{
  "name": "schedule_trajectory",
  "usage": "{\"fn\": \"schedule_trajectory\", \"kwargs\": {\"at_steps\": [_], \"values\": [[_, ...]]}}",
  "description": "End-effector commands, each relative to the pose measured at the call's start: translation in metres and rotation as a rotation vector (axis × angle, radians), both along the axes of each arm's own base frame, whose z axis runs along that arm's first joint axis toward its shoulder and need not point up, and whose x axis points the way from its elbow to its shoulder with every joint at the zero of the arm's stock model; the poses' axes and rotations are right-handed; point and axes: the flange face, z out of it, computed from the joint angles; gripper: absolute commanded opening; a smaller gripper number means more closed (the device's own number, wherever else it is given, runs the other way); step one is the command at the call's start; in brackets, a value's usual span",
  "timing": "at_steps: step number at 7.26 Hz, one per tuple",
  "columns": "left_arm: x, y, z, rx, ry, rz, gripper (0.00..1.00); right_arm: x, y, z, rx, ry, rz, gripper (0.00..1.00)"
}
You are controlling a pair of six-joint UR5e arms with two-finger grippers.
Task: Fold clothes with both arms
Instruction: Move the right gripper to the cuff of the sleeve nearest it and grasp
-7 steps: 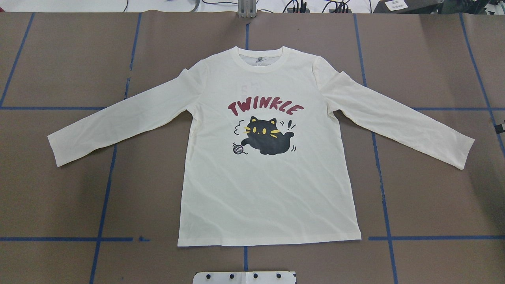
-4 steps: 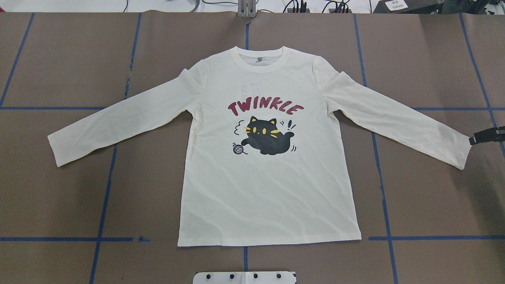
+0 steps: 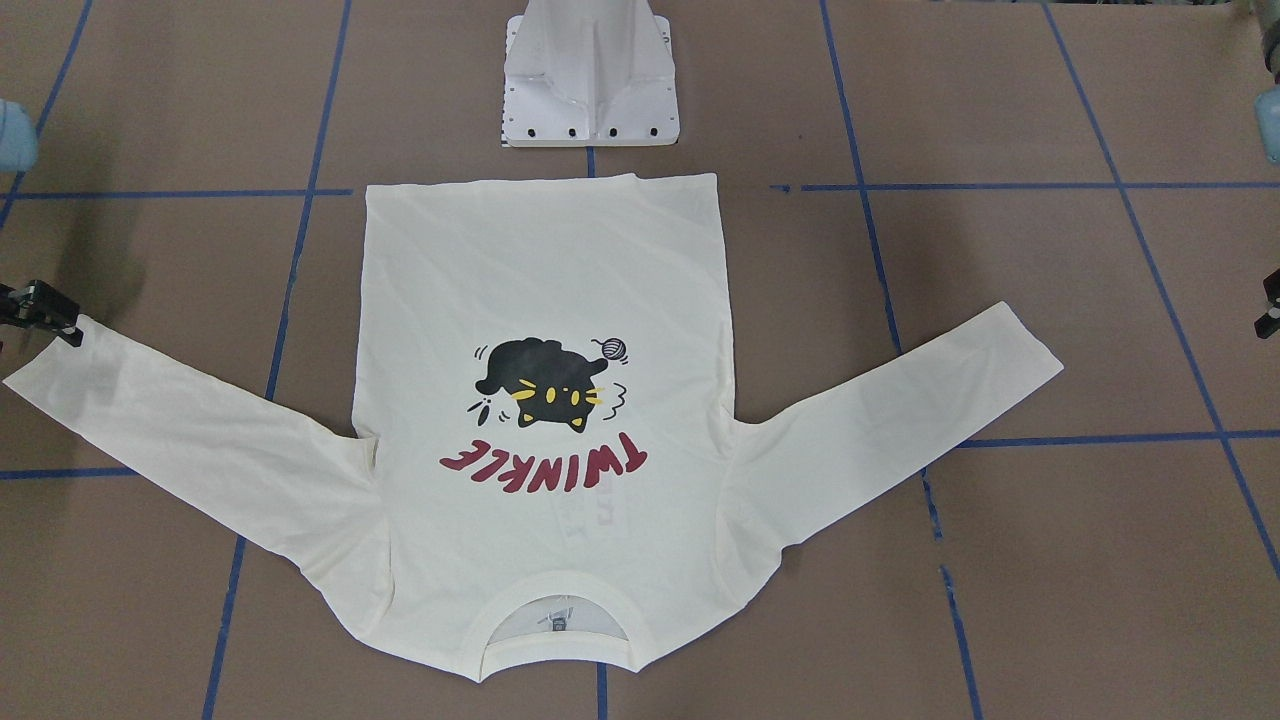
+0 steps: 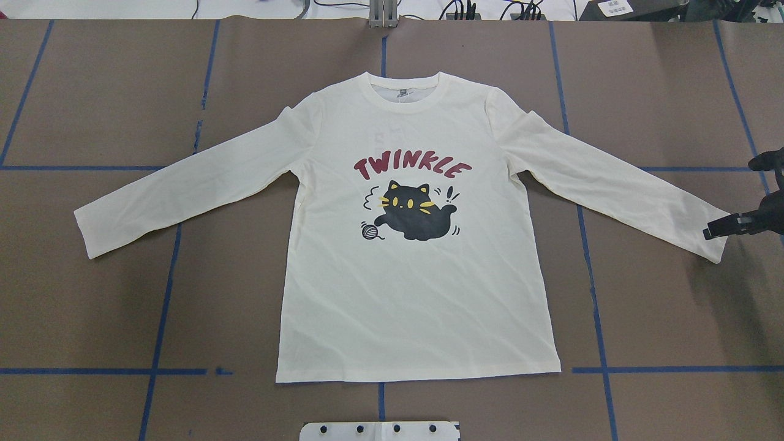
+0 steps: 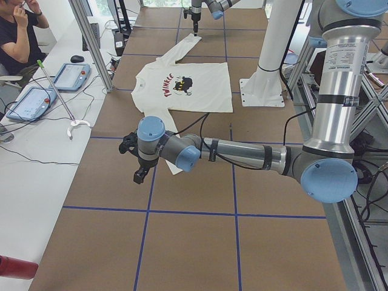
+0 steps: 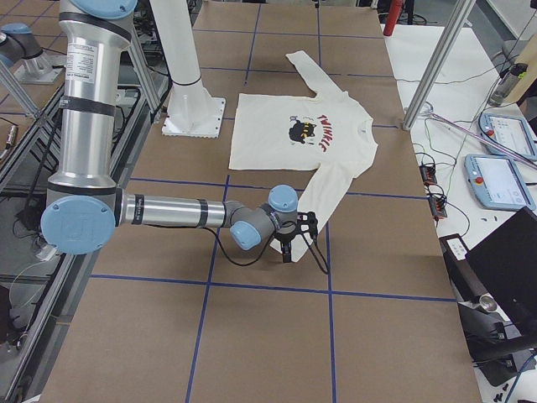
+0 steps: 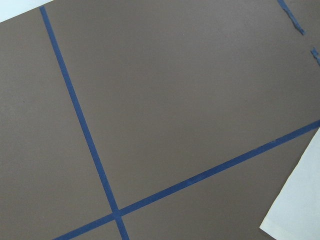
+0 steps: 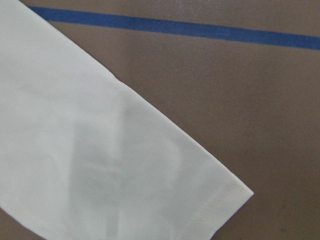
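Observation:
The cream long-sleeved T-shirt point(image 4: 416, 294) lies flat with its black cat and red "TWINKLE" print facing up and both sleeves spread out. My right gripper point(image 4: 735, 199) hovers at the right sleeve's cuff point(image 4: 713, 242); its black fingers point(image 4: 713, 233) look spread, so it seems open and holds nothing. The right wrist view shows only that cuff point(image 8: 200, 200). My left gripper point(image 3: 1270, 310) shows as a black sliver at the frame edge, outside the left cuff point(image 3: 1020, 350), and I cannot tell whether it is open or closed. Its wrist view catches a cuff corner point(image 7: 300, 210).
Brown table covering point(image 4: 661, 318) with a grid of blue tape lines point(image 4: 597, 306). The white pedestal base point(image 3: 590, 90) stands just in front of the shirt's hem. A seated person and tablets point(image 5: 39, 100) are at a side table beyond the far edge.
My right gripper has come in from the right edge of the overhead view and moved left and nearer, reaching the right cuff. The shirt has not moved.

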Motion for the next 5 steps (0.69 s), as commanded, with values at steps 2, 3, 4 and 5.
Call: {"fn": "schedule_trajectory", "kwargs": {"at_steps": [2,3,4,5], "values": [[0.0001,-0.0007,-0.0018,0.002,0.001,-0.001,1.0,-0.002,0.0026,0.0198,-0.022,0.011,-0.009,1.0],[0.0001,-0.0007,-0.0018,0.002,0.001,-0.001,1.0,-0.002,0.0026,0.02,-0.023,0.012,-0.009,0.99],[0.0002,-0.0013,-0.0028,0.005,0.001,-0.001,1.0,-0.0024,0.0019,0.0193,-0.025,0.011,-0.006,0.89],[0.0002,-0.0012,-0.0034,0.005,0.001,-0.001,1.0,-0.0048,-0.001,0.0154,-0.023,0.002,-0.008,0.72]]}}
